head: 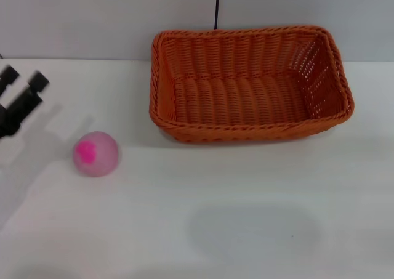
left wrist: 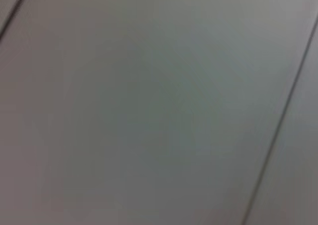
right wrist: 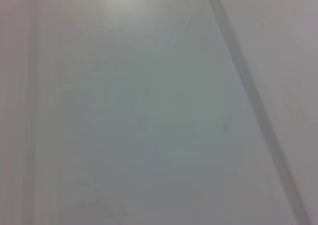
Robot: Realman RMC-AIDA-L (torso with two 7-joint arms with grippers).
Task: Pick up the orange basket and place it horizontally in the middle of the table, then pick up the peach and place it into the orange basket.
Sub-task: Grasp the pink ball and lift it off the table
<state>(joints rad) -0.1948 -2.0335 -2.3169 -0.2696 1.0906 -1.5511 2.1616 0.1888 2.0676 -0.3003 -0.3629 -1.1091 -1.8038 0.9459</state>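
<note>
At table's far side, right of centre: basket (head: 249,82) lying horizontal, open side up, nothing in it.

Basket's long rim runs side to side; back rim sits close to the table (head: 203,230) far edge by the wall, right end nearer the table's right side. Peach (head: 95,154) sits well apart to the left and nearer the robot, magenta blotch facing the cam, bare white all round it. Wide open tabletop in front of both, w/ faint shadows only. L gripper (head: 23,87) at the left edge of the head view, above the table, up-left of the peach and not touching it; fingers spread apart, holding nothing. R gripper not in view. Both wrist views show only plain grey surface w/ thin dark lines.
</note>
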